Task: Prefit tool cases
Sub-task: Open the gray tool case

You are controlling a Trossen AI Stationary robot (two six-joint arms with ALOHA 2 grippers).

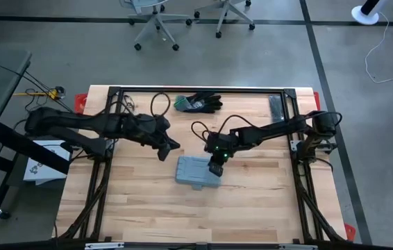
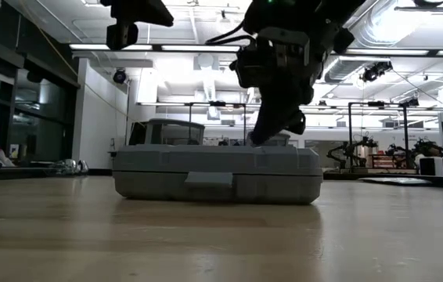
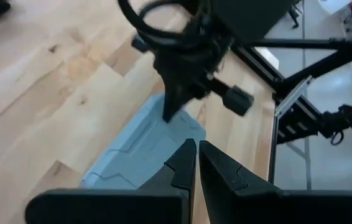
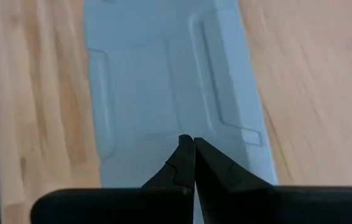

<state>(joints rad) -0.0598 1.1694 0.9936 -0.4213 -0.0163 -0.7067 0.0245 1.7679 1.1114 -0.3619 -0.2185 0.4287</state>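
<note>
On the near middle of the wooden surface (image 1: 252, 208) the tool case (image 1: 198, 171) is lying flat and closed, ribbed lid up; it is looking like a stiff moulded shell, probably light if empty, smooth enough to slide under a sideways push, so the front lip by the latch tab, or the long edges, are seeming the best places to take hold. Just above its far right corner the right pincer (image 1: 215, 167) is pressing down, fingers fully together, holding nothing; the low view is showing its tip meeting the lid, which the high view is hiding. Farther left, the left pincer (image 1: 163, 151) is hovering nearly shut and empty; black-and-green gloves (image 1: 198, 103) are lying at the far edge.
</note>
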